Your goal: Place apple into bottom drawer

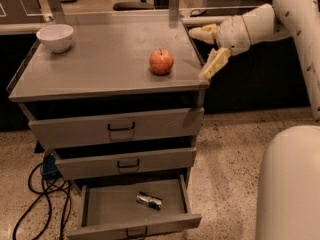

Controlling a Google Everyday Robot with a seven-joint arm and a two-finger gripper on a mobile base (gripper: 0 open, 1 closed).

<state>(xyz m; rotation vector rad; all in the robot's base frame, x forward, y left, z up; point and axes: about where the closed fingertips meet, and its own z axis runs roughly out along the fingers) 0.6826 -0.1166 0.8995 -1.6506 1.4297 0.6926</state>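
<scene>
The red apple [161, 61] stands on the grey cabinet top [100, 69], right of its middle. The bottom drawer [132, 206] is pulled open at the foot of the cabinet, with a small dark and silver object [149, 200] lying inside. My gripper [206, 51] is open at the cabinet's right edge, a little above the top. One finger [201, 32] reaches over the back right corner and the other finger [215, 64] hangs by the right rim. It is a short way right of the apple and holds nothing.
A white bowl [55, 37] sits at the back left of the cabinet top. Two shut drawers [120, 129] are above the open one. Black cables [40, 199] lie on the speckled floor at left. My arm [292, 14] comes in from the right; a white rounded body part [290, 184] fills the lower right.
</scene>
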